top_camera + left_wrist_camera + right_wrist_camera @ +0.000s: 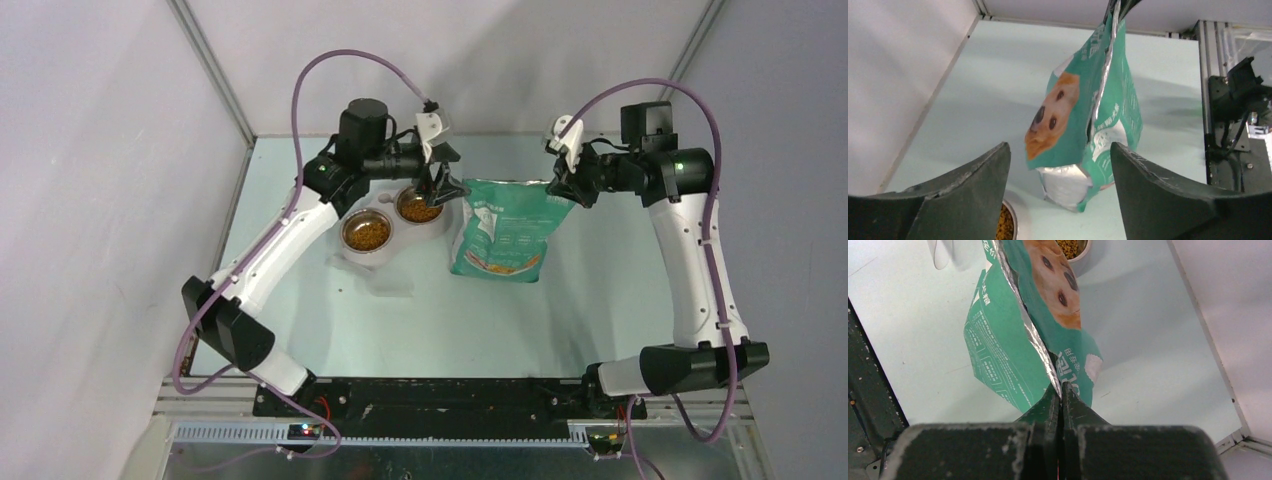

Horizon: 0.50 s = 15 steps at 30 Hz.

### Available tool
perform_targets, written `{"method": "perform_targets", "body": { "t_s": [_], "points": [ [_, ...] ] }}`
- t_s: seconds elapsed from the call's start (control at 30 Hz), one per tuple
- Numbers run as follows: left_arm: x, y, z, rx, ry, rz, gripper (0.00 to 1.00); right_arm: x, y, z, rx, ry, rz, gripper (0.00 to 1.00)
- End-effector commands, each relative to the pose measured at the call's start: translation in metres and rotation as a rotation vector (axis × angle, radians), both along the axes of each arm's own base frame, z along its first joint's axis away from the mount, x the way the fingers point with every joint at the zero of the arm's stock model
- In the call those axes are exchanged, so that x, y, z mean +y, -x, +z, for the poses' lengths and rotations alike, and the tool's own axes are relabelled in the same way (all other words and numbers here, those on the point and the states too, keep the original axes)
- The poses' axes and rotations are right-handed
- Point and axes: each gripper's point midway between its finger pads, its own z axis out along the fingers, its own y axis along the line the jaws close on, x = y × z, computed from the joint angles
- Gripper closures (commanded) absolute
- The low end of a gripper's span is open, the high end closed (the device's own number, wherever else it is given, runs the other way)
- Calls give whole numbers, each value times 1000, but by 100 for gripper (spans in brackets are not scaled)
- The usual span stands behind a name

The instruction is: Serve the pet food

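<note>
The pet food fills two steel bowls, the left bowl (366, 232) and the right bowl (420, 207); a strip of kibble (1005, 227) shows in the left wrist view. My left gripper (433, 187) hovers over the right bowl, open and empty (1059, 146). The teal-green bag (503, 228) with a dog's face (1050, 117) stands just right of the bowls, its silver-lined top open. My right gripper (556, 186) is shut on the bag's top edge (1060, 389) and holds it up. More kibble (1068, 247) shows in the right wrist view.
The bowls sit in a white holder (352, 258). A clear plastic scoop (386, 279) lies on the table in front of the holder and shows in the right wrist view (943, 254). Walls close in the table on the left, back and right.
</note>
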Motion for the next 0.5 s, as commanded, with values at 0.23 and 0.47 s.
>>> {"method": "perform_targets", "body": {
  "t_s": [0.23,0.47],
  "points": [
    [-54,-4,54,-220,61,-37,18,-4,-3,30,-130,-22,-39,100],
    [-73,10,18,-184,-40,-144,29,0,-7,47,-172,-51,-39,100]
  ]
}}
